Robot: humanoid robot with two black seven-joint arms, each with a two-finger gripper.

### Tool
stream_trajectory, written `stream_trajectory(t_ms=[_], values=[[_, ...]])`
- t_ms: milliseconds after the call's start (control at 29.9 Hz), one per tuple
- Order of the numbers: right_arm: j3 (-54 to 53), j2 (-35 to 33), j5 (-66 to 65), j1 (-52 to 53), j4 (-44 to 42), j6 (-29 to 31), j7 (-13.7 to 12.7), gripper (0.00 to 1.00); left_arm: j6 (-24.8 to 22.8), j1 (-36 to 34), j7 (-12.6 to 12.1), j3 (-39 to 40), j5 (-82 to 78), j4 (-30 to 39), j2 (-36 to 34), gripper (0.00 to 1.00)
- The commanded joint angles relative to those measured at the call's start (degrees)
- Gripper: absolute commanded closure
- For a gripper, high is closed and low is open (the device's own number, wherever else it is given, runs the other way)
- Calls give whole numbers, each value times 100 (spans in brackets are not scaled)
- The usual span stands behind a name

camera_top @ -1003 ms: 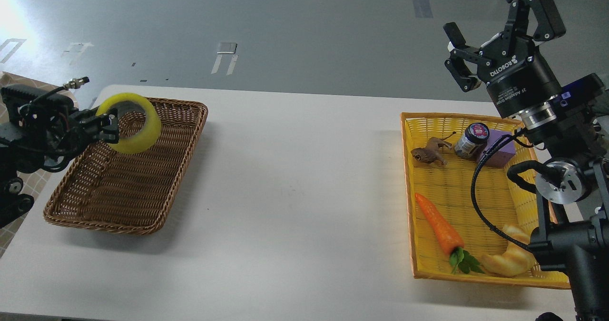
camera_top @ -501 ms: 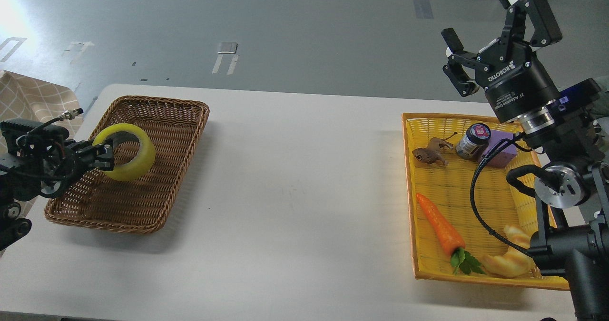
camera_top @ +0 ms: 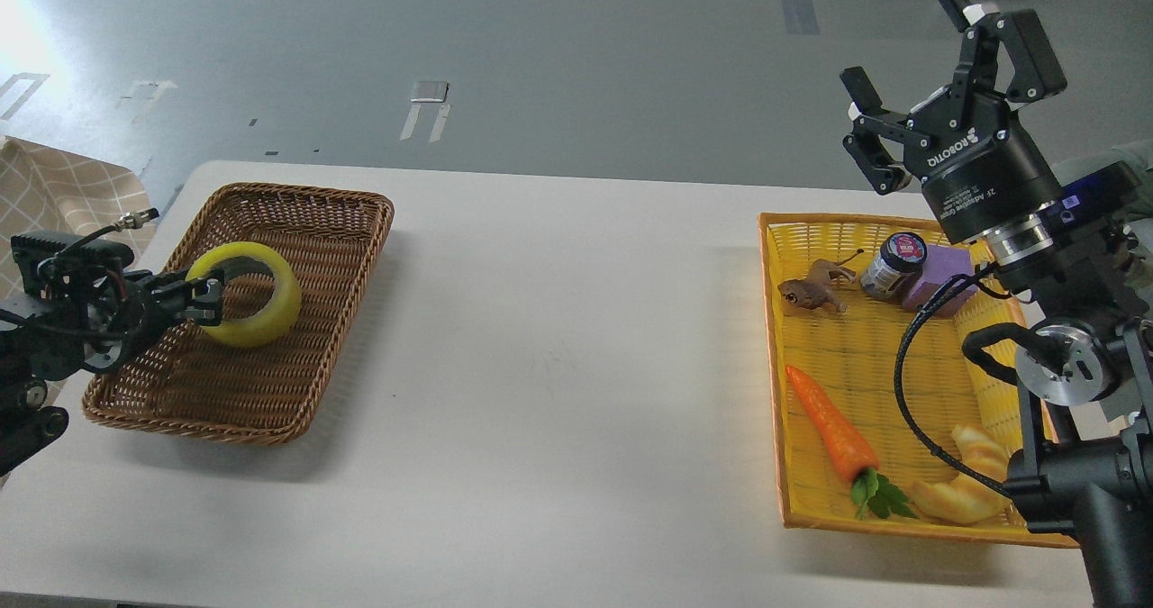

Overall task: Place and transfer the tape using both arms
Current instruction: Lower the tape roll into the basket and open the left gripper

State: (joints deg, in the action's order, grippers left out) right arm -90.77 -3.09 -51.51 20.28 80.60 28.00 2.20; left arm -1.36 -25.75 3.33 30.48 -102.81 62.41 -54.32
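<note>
Tape [camera_top: 245, 306] is gripped at its near wall by the left gripper [camera_top: 209, 299], inside the brown wicker basket [camera_top: 297, 392] on the left of the worktop [camera_top: 558, 356]. Contact with the basket floor cannot be told. The right gripper [camera_top: 928, 95] is held spread, grasping nothing, above the yellow basket [camera_top: 775, 365].

Count: two baskets on one white table [camera_top: 558, 365], one brown wicker basket [camera_top: 297, 392] and one yellow basket [camera_top: 815, 518]. One tape [camera_top: 261, 315] roll, two grippers: left gripper [camera_top: 209, 299], right gripper [camera_top: 928, 68]. Yellow basket holds five items: one carrot [camera_top: 829, 428], one croissant toy [camera_top: 968, 491], one jar [camera_top: 892, 267], one purple block [camera_top: 941, 279], one brown animal figure [camera_top: 811, 291].
</note>
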Motion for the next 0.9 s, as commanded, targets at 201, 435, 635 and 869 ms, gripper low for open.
stream_trajectory(t_ms=[201, 435, 635, 869], values=[[16, 1, 0, -33, -18, 0, 0, 0, 136, -61, 616, -24, 323, -265, -17, 7], [24, 1, 0, -33, -27, 0, 0, 0, 163, -271, 625, 28, 1023, -265, 18, 3], [24, 1, 0, -33, -27, 0, 0, 0, 154, -746, 616, 46, 2903, -195, 123, 2], [42, -8, -9, -33, -27, 0, 0, 0, 110, -1072, 826, 186, 4355, 16, 527, 2]])
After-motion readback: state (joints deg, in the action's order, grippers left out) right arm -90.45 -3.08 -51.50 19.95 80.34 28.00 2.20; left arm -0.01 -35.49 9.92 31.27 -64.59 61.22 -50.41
